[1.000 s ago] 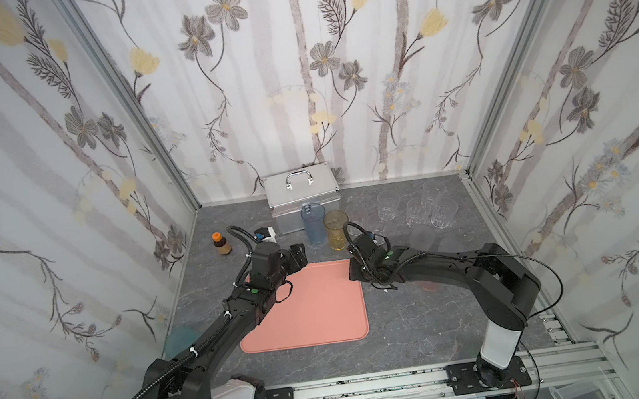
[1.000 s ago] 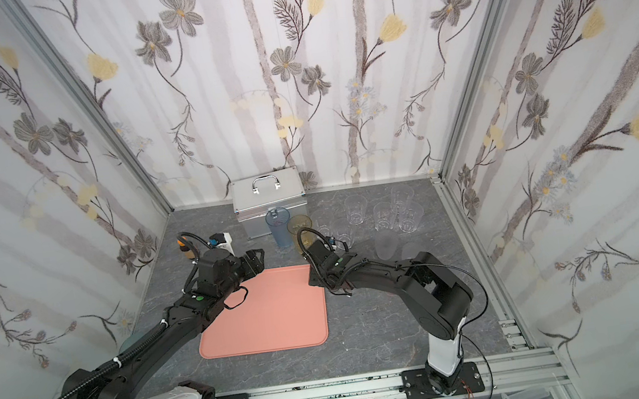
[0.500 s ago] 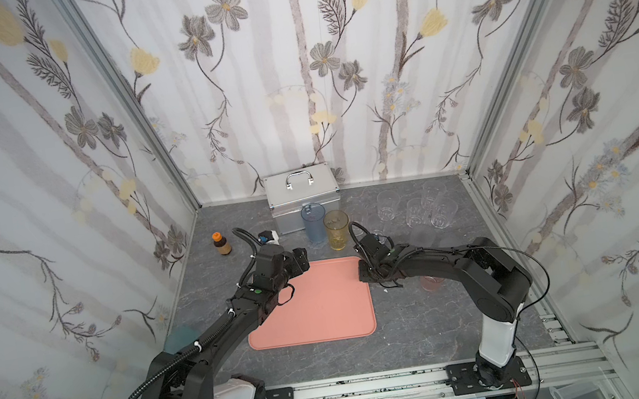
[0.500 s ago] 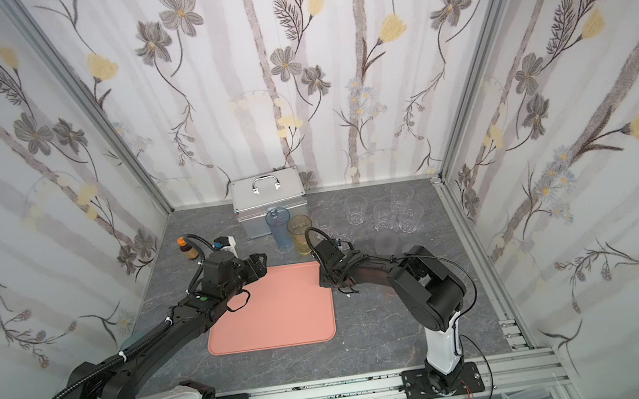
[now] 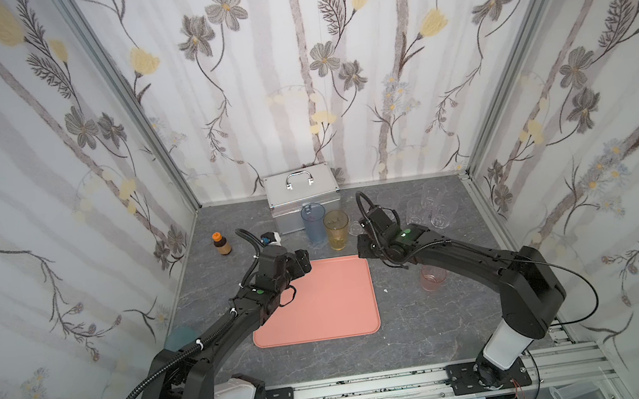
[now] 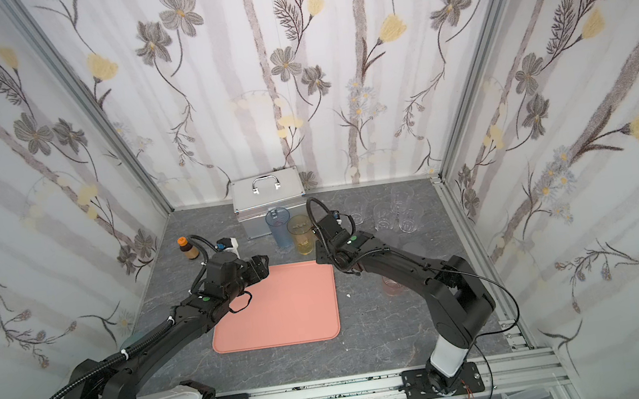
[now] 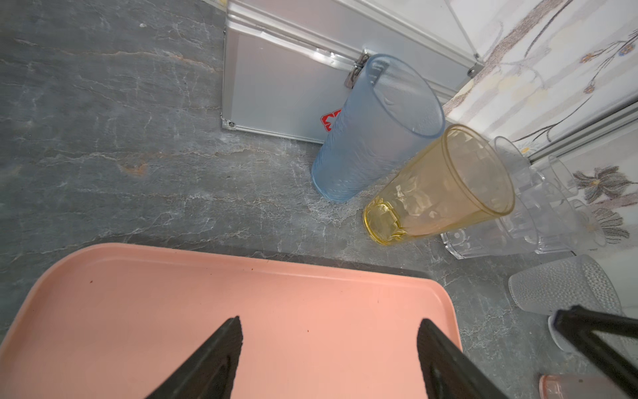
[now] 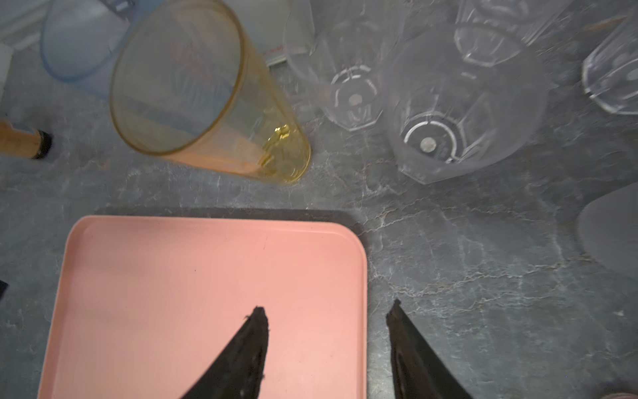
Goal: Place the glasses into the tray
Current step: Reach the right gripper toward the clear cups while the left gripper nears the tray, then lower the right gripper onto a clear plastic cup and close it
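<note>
On the grey tabletop, in both top views, the tray lies flat between the two arms. The left gripper is over its far left corner and the right gripper is at its far right corner. Beyond the tray's far edge the blue glass and the amber glass stand upright side by side before the silver case. The clear glasses cluster farther right, the pink glass stands right of the tray beside the right arm, and a brown bottle stands off to the left. In the left wrist view the left gripper's jaws stand wide apart over the tray with nothing between them; the blue and amber glasses are ahead, and a frosted glass is to one side. In the right wrist view the right gripper's jaws are parted and hold nothing. One finger hangs over the tray's corner and the other over the tabletop just outside the rim, with the amber glass and clear glasses beyond.
</note>
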Controlling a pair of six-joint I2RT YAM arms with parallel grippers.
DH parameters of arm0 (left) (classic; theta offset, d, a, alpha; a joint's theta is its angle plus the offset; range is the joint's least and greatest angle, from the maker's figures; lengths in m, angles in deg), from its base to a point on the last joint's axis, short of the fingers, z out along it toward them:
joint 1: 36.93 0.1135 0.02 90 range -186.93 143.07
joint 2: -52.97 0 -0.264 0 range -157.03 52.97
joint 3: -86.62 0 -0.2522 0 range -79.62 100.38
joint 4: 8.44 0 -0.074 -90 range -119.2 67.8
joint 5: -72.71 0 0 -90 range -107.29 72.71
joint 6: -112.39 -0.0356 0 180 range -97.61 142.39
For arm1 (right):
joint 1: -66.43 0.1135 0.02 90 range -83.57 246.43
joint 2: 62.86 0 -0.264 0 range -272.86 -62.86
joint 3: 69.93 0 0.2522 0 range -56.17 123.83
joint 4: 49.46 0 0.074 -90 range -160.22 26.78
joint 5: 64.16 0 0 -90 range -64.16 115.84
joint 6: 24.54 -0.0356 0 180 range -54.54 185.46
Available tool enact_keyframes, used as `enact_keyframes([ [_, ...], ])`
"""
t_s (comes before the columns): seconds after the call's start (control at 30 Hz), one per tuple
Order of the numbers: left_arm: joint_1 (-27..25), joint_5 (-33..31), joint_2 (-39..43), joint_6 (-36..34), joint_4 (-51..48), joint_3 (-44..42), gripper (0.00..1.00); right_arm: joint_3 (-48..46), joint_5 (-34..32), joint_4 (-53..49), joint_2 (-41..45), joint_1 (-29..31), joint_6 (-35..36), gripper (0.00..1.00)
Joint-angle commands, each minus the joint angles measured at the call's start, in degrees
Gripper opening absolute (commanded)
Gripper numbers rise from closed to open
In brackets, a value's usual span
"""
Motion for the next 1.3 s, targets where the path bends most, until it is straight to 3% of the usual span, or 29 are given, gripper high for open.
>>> enact_keyframes([
  [0.0, -0.01, -0.85, 0.08, -0.57, 0.69, -0.37, 0.82, 0.87, -1.94, 0.17, 2.06, -2.85, 0.75, 0.57],
  [0.43, -0.01, -0.36, -1.38, -1.47, 0.77, -0.72, 0.82, 3.69, -3.73, 2.94, 0.49, -9.42, 0.25, 0.57],
  [0.53, -0.01, 0.12, -2.26, -1.13, 0.71, -0.29, 0.82, 7.32, -2.21, 4.84, -3.31, -11.13, 1.04, 0.57],
  [0.63, -0.01, 0.88, -0.99, -0.59, 0.73, -0.66, 0.82, 14.93, -2.41, -3.69, -9.90, -12.44, 0.80, 0.58],
  [0.83, -0.01, -0.29, -1.50, -1.16, 0.86, -0.12, 0.82, 14.55, 0.77, -0.99, -12.31, -13.94, 1.53, 0.57],
  [1.0, -0.02, -0.35, -0.83, -0.26, 0.82, -0.52, 0.82, 16.38, 3.18, -1.46, -17.07, -14.59, 1.43, 0.54],
  [1.27, 0.08, -1.91, 2.32, 0.14, 0.78, -2.13, 0.84, 15.86, 0.77, -1.36, -20.64, -15.34, 2.24, 0.41],
])
